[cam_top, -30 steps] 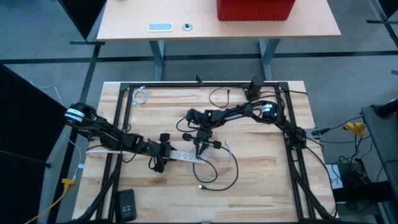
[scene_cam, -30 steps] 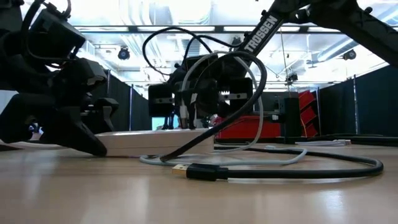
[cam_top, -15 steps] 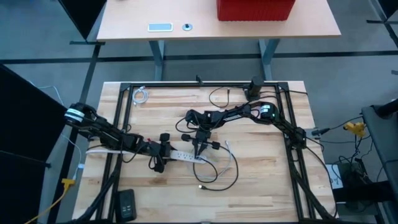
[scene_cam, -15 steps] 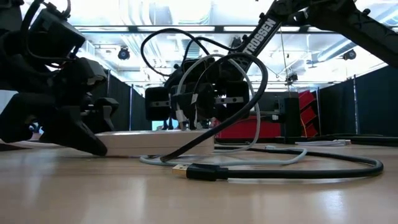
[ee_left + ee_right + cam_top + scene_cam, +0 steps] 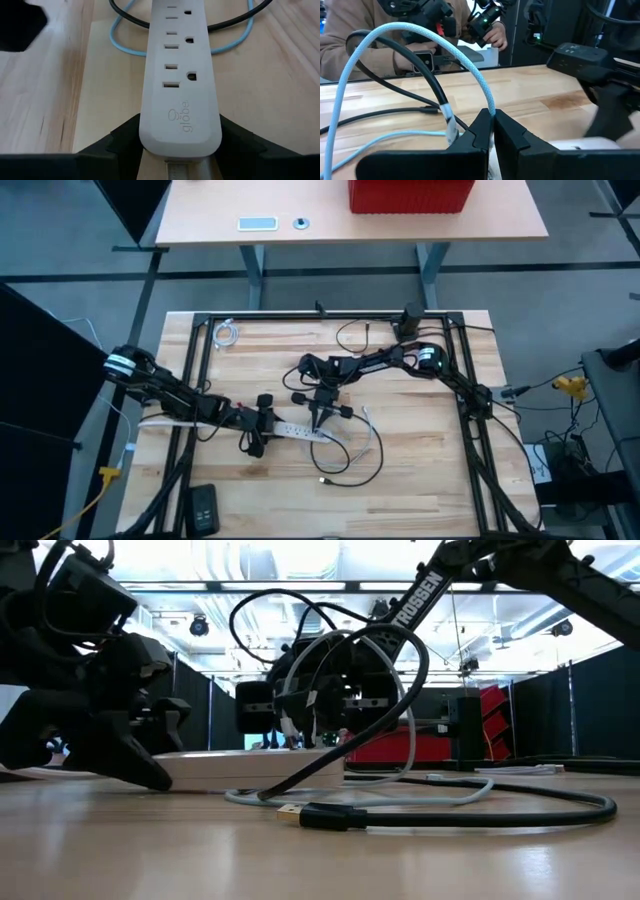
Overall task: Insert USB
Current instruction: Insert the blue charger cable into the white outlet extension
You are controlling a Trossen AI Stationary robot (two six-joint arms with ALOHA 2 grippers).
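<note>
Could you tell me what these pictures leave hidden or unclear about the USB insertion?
- Plug tip: in the right wrist view the right gripper is shut on the pale blue cable, hiding its end.
- USB port: none shows on the power strip in the left wrist view; its far end is cut off.
- Contact: too small in the high view.

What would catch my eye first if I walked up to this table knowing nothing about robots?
Probably the white power strip near the middle of the wooden table, clamped at one end by the left gripper. Right beside it, the right gripper pinches a pale blue cable that arches up in a big loop above the strip's other end.
</note>
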